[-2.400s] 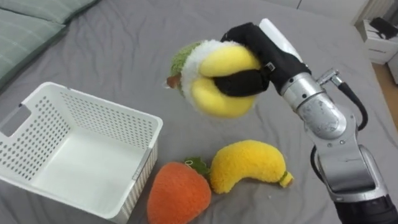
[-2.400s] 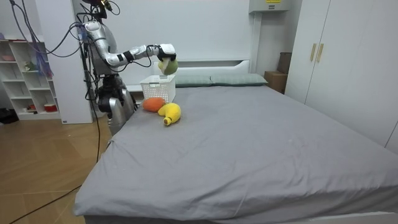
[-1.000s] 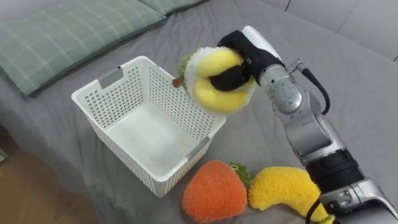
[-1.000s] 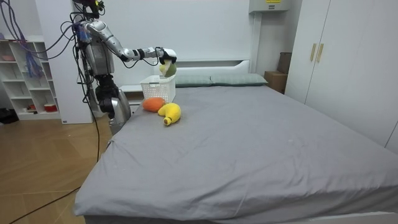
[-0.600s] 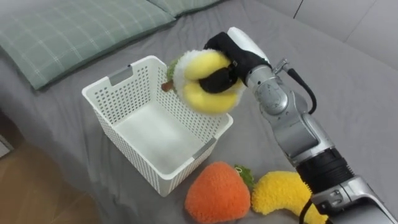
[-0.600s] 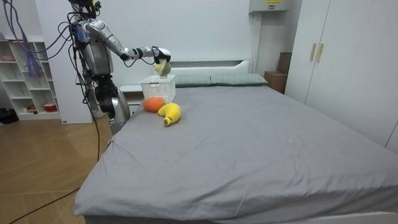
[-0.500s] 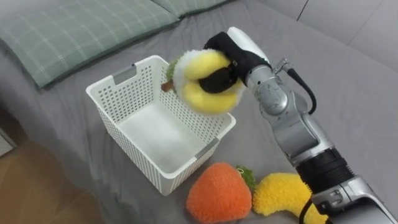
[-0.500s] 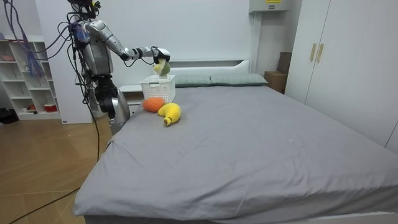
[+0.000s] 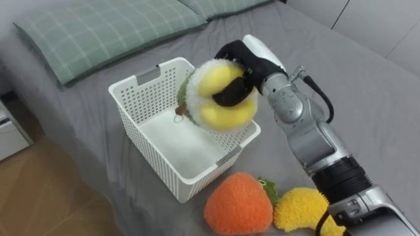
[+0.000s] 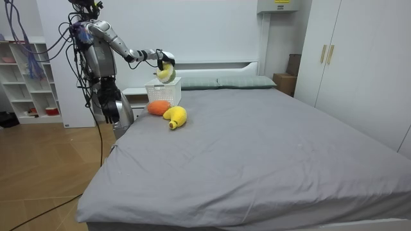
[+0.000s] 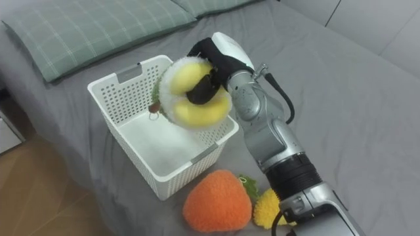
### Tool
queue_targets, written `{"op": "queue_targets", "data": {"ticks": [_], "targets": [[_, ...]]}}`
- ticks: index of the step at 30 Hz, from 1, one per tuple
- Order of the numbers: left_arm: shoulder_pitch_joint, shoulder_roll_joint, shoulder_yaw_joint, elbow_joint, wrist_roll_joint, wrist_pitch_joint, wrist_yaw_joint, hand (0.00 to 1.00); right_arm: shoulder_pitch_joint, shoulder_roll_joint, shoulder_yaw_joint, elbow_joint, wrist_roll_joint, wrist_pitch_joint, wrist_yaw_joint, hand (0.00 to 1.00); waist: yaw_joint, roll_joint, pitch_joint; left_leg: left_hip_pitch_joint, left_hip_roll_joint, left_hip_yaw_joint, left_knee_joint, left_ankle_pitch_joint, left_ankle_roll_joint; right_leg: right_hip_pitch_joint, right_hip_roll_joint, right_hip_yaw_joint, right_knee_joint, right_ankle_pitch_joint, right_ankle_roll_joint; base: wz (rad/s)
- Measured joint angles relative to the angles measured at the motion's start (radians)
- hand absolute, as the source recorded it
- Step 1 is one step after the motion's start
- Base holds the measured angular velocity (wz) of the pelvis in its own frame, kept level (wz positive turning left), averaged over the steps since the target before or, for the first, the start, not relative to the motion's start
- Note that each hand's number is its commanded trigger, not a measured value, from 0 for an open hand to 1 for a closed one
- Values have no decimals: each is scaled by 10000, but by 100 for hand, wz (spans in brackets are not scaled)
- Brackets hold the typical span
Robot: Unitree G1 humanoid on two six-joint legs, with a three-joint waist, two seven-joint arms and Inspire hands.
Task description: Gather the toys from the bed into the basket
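Right hand [image 9: 244, 62] is clamped on the yellow-and-white plush toy [image 9: 220, 98], fingers curled into its pile, holding it just above the white basket [image 9: 146, 77] at its right rim. The toy appears light, soft and non-fragile, so it is best gripped across its bulk. The orange plush [image 9: 239, 203] and yellow plush [image 9: 302, 210] just beside the basket's near corner should handle alike.
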Motion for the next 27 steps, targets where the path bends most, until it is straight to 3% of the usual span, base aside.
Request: {"op": "queue_targets", "data": {"ticks": [13,16,27], "targets": [[9,-4,-1,-2,4,9,-136,0,0,-9,-2,340,2,0,-139,0,33,-28,-20,-20,1,-83,-19,11,16,14,4,1,-112,3,-2,2],[9,-4,-2,-2,3,17,-149,0,0,-10,-1,342,2,0,-139,0,5,14,10,6,1,-90,-17,10,15,44,4,1,-107,3,-2,0],[31,-4,-11,-201,291,49,-164,0,-111,-21,-2,340,214,0,-138,0,15,-35,-25,10,-53,-99,-22,10,15,52,10,14,-114,2,-1,0]]}}
